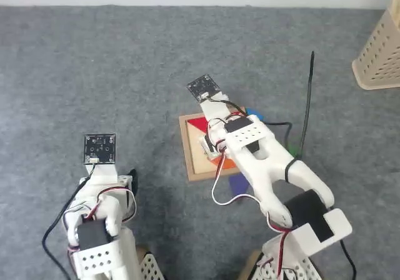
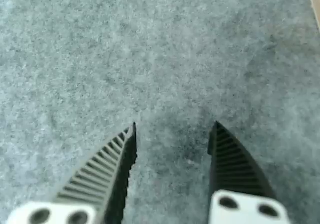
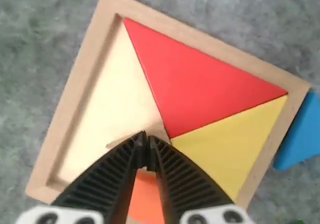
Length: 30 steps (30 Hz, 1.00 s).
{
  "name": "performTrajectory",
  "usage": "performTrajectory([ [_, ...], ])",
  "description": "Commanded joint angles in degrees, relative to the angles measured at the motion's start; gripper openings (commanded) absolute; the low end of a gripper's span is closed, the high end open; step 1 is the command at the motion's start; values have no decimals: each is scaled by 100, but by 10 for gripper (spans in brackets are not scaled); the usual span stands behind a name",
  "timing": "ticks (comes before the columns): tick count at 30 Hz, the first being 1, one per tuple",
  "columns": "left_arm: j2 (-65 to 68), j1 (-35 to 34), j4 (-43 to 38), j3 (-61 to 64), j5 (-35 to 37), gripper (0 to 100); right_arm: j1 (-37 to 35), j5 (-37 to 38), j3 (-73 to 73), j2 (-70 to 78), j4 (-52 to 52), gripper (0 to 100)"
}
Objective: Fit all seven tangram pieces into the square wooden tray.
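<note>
Far to the left of the tray, the left pincer [image 2: 172, 129] hangs over the bare grey worktop [image 1: 94, 61], whose covering looks like felt or short, nubbly carpet. Its two black, ribbed, tapering fingers [image 2: 120, 159] stand wide apart with nothing between them.

The tray [image 3: 85, 69] is a square of pale wood with a raised, flat-topped rim and a smooth, lighter floor. Its left half is bare wood. A large red triangle [image 3: 195, 79] lies flat in the far part of the tray, its long side against the rim. A yellow triangle [image 3: 230, 144] of the same matte, smooth finish fills the right part, meeting the red one edge to edge.

The right pincer [image 3: 146, 136] is over the middle of the tray, with its ribbed fingers pressed together to a point near where the red and yellow tips meet. An orange piece [image 3: 145, 199] shows beneath them at the tray's near edge; I cannot tell if it sits flat inside.

A purple piece [image 1: 237, 183] lies on the worktop just beside the tray's near edge. A blue piece [image 3: 305, 134] lies outside, just beside the right rim. Well to the right of the tray stands a beige perforated basket [image 1: 378, 49].
</note>
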Motion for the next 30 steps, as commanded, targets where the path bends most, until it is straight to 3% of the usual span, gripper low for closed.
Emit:
performTrajectory([
  [1, -88, -26, 18, -22, 53, 225, 268, -62, -105, -48, 242, 6],
  [18, -88, -26, 18, -22, 53, 225, 1253, -62, 149, -189, 242, 6],
  [30, -88, -26, 18, -22, 53, 225, 1789, 9, 1196, -2686, 303, 6],
])
